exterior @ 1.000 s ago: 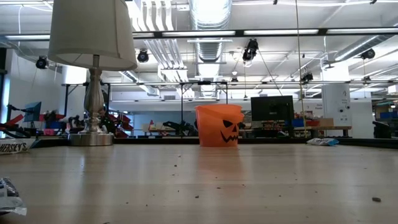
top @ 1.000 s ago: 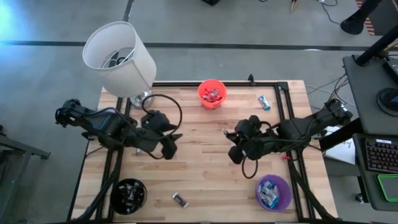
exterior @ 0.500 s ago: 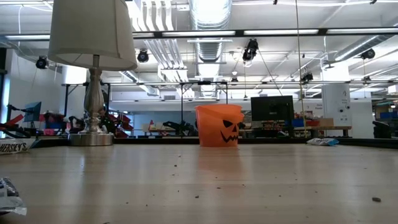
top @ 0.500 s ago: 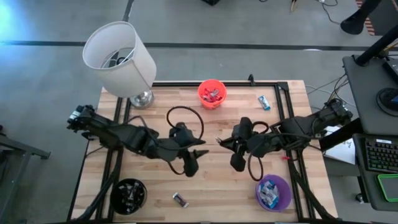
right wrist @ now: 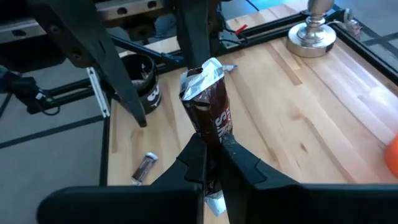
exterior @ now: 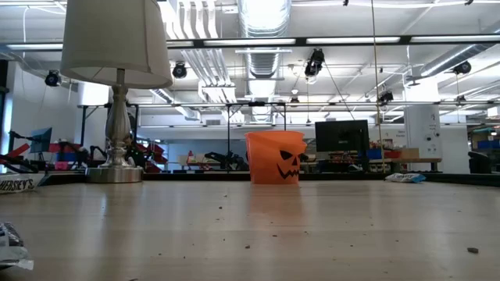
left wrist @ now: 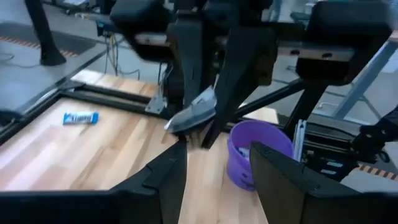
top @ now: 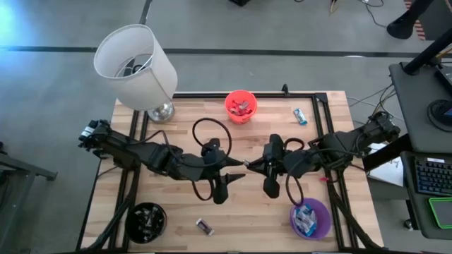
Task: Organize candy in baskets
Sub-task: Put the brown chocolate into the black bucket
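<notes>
Above the table's middle, my right gripper point(right wrist: 211, 148) is shut on a dark brown candy point(right wrist: 211, 112) with silver crimped ends. My left gripper point(left wrist: 217, 158) faces it from the table's left, open. The tip of its far finger is at the candy's free silver end point(left wrist: 191, 116), and I cannot tell whether they touch. The orange basket point(top: 240, 106) stands at the far edge, the purple basket point(top: 311, 217) at the near right and the black basket point(top: 146, 221) at the near left, each with candy in it. Loose candies lie at the far right point(top: 300, 116) and near edge point(top: 205, 226). My right gripper pinches the brown candy between its two fingers at the lower part of the wrapper point(right wrist: 214, 138). The fingers come from the table's right, slanting a little downward, and lie along the candy. The candy sticks out past the fingertips toward my left gripper, clear of the table.
A white-shaded lamp point(top: 138, 67) stands at the far left corner on a metal base point(top: 161, 111). A black frame rail point(top: 247, 94) runs along the table's edges. More wrapped candy shows at the low view's left edge point(exterior: 12, 242). Bare wood lies between the baskets.
My left gripper has swung toward the table's right, up to my right gripper, and has turned and tipped up toward level. My right gripper has edged toward the table's middle and tipped up with the candy still in its fingers.
</notes>
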Robot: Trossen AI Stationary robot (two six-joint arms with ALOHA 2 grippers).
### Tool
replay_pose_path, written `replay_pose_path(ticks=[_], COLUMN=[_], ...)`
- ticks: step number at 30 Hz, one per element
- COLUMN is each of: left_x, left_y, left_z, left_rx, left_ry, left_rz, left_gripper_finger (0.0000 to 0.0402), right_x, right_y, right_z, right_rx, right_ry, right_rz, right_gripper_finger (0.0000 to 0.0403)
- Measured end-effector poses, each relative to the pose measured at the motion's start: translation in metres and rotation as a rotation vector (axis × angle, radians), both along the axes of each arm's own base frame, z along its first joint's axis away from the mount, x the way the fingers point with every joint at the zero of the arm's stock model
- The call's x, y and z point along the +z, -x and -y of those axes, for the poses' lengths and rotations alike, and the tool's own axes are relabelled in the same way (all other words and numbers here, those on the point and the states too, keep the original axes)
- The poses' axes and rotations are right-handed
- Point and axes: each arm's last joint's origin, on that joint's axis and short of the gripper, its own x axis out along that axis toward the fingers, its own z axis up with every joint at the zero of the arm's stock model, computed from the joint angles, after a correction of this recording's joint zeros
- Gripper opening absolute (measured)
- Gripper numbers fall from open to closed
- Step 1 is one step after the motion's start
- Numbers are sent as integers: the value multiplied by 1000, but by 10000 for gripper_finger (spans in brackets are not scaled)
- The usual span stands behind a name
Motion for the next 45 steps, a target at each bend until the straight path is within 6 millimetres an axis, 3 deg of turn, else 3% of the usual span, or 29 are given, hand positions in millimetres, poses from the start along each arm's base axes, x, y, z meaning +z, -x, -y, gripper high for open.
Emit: replay_pose_path(ticks=[21, 35, 45], left_x=[2, 2, 0], left_y=[-9, -9, -8], left_z=[-22, -22, -23], left_rx=[-37, -53, -47], left_ry=[-44, -78, -91], left_rz=[6, 2, -21], left_gripper_finger=[149, 33, 3], right_x=[2, 1, 1], right_y=[-3, -3, -4], right_z=[-3, -2, -1], right_rx=[55, 49, 26], right_ry=[3, 14, 26], right_rz=[25, 22, 31], right_gripper_finger=[18, 21, 104])
